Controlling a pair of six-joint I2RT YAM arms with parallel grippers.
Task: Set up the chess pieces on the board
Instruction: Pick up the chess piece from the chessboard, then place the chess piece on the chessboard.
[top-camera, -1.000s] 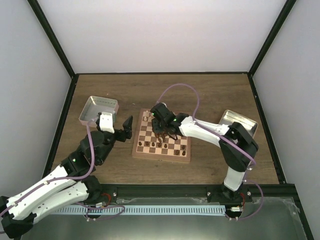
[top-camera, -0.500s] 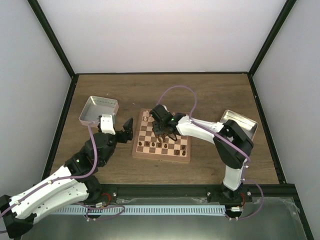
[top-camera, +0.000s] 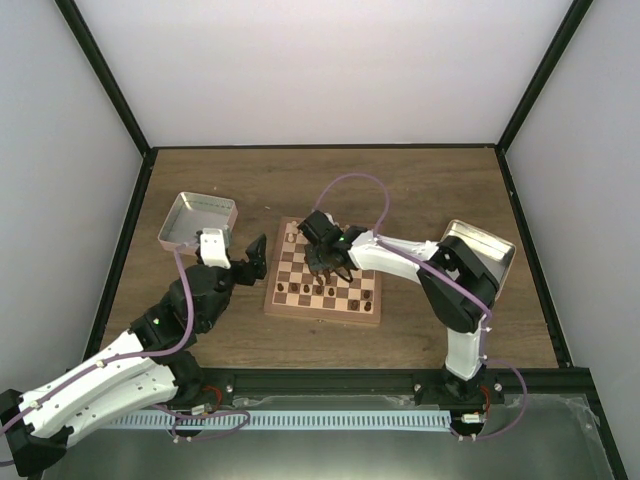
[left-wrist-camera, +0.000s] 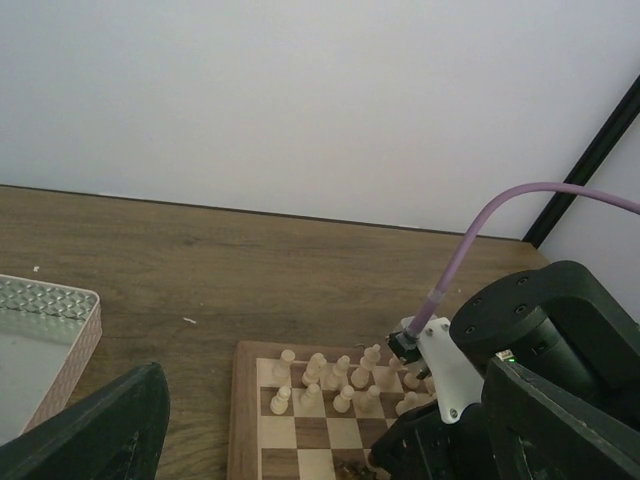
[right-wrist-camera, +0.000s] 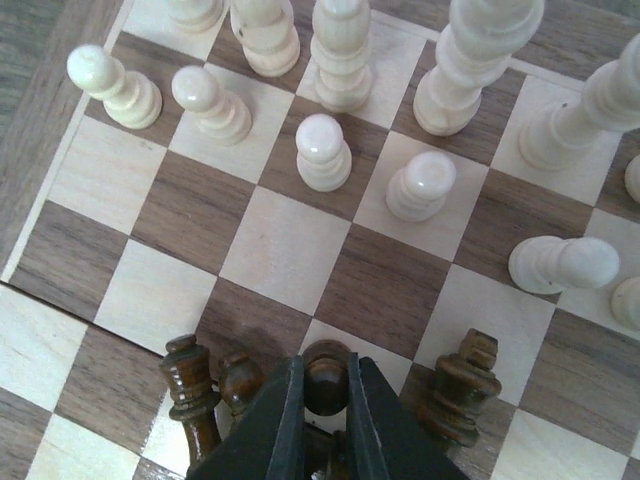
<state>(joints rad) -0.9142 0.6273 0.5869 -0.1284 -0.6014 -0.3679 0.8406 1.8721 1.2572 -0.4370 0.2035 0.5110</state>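
Note:
The board (top-camera: 272, 298) lies mid-table. My right gripper (top-camera: 322, 262) hovers low over its middle. In the right wrist view this gripper (right-wrist-camera: 326, 385) is shut on the round head of a dark pawn (right-wrist-camera: 326, 372) standing on a light square. A taller dark piece (right-wrist-camera: 192, 385) stands to its left and a dark crowned piece (right-wrist-camera: 462, 385) to its right. Cream pieces (right-wrist-camera: 323, 150) stand in the far rows. My left gripper (top-camera: 258, 252) is open beside the board's left edge, holding nothing.
A metal tray (top-camera: 197, 220) sits far left of the board and another tray (top-camera: 480, 245) to the right. In the left wrist view the right arm's black wrist (left-wrist-camera: 545, 340) and purple cable (left-wrist-camera: 470, 250) rise over the board's cream rows (left-wrist-camera: 345, 375).
The right gripper's jaws have closed onto the dark pawn, after the wrist shifted slightly left over the board. The left arm has barely moved and stays open.

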